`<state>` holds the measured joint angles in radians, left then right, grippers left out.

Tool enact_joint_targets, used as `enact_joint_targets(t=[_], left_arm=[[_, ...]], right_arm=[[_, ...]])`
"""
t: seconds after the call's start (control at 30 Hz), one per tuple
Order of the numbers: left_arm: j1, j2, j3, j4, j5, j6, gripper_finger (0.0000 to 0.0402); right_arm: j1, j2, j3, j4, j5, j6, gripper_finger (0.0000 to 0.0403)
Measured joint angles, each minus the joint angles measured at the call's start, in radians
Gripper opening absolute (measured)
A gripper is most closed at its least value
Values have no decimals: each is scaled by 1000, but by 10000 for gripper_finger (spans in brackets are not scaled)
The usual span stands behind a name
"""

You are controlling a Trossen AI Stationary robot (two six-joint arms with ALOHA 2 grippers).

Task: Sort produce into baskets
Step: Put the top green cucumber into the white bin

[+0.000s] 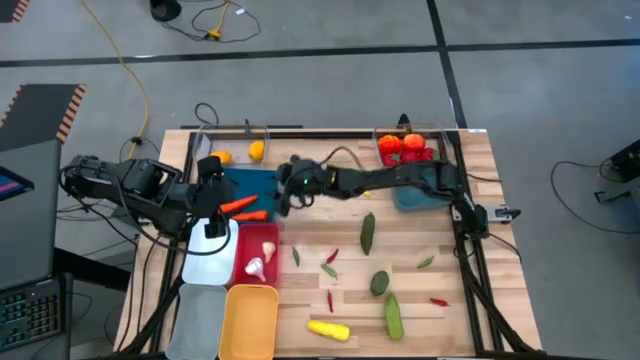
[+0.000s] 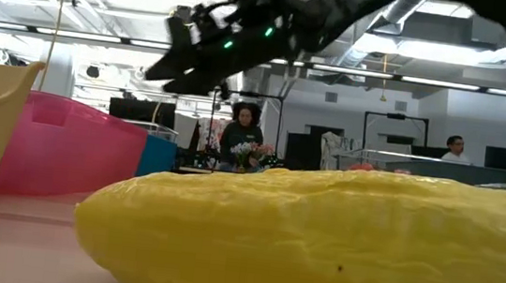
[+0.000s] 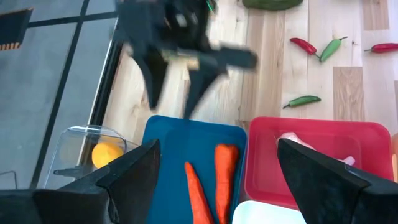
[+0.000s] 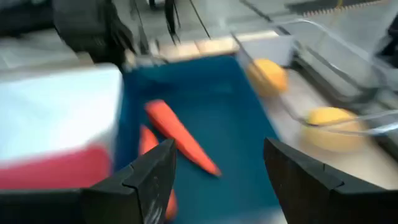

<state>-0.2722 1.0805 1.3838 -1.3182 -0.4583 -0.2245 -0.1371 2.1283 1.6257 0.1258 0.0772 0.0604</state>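
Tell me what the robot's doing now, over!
Right gripper open, empty above dark blue plastic bin. Two orange toy carrots inside. Left gripper open nearby.

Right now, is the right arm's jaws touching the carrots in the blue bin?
Apart. The right wrist view shows the open right gripper with both carrots lying loose on the blue bin floor beyond it.

Carrots: orange, two, in a dark blue bin.
Garlic: white, in a red bin.
Tomatoes: red.
Lemons: yellow, in a clear bin.
Cucumbers: green.
Squash: yellow.
Chillies: red and green.
Other bins: white, yellow, teal.
Table: pale wood strips.
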Motion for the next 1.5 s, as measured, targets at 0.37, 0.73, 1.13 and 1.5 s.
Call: enact_joint_targets(t=[0.37,0.73,1.13,1.5], left_arm=[[0,0,0,0,0,0,310],[0,0,0,0,1,0,310],[0,0,0,0,1,0,310],[0,0,0,0,1,0,310]], right_arm=[[-87,-284,1,-668,1,-201,270],[-198,-308,-71,-959,101,-221,270],[-286,-308,-212,-949,44,-264,270],[-283,-307,-336,-802,28,-309,270]])
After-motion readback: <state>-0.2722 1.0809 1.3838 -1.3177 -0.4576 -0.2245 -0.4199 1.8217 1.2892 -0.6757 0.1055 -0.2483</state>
